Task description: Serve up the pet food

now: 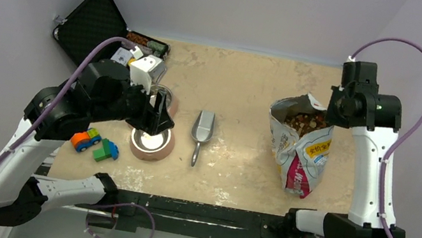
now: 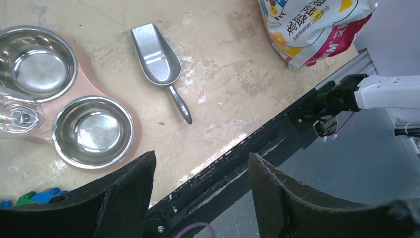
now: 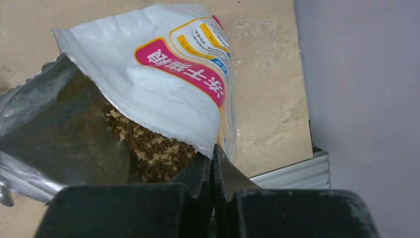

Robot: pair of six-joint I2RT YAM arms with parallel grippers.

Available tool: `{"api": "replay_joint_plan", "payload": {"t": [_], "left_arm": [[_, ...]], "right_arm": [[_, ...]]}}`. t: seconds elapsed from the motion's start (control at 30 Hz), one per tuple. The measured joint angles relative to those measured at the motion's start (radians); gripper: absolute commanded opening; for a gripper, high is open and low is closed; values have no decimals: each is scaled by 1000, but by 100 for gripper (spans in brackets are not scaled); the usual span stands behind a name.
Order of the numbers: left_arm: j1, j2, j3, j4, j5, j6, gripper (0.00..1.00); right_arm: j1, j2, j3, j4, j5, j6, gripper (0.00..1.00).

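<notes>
**Status: early stage, no food transferred.**

1. Left gripper. The left gripper hangs above the surface with its fingers spread wide and nothing between them. In the top view it sits over the double-bowl feeder.
2. Toy blocks lie at 9 o'clock of the feeder. They play no part in the task.
3. Feeder. Both steel bowls, the near bowl and the far bowl, show bare, shiny bottoms. No kibble is in either one.
4. Scoop. The metal scoop lies flat on the surface at 3 o'clock of the feeder, handle toward the near edge. Its pan is empty and neither gripper touches it.
5. Bag. The bag stands at 3 o'clock of the scoop, well apart from it, with its mouth open. All visible kibble is inside the bag.
6. The right gripper has its fingers pressed together, pinching the bag's rim at the mouth.
7. A black case stands open at 11 o'clock of the feeder.

**Judged done:** bag open and held by the rim.

**Judged left:** pick up the scoop, load it from the bag, carry it to the feeder, and tip it into a bowl.
</notes>
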Motion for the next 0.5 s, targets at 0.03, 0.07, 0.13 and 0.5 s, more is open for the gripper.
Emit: {"api": "replay_joint_plan", "payload": {"t": [0.03, 0.07, 0.13, 0.5], "left_arm": [[0, 5, -3, -2, 2, 8, 72], [0, 7, -7, -2, 6, 12, 72], [0, 16, -16, -1, 16, 26, 72], [0, 32, -81, 19, 85, 42, 70]], "right_arm": [[22, 0, 0, 0, 15, -9, 0], [55, 1, -1, 0, 32, -18, 0], [136, 11, -3, 1, 62, -30, 0], [649, 101, -198, 216, 74, 188, 0]]}}
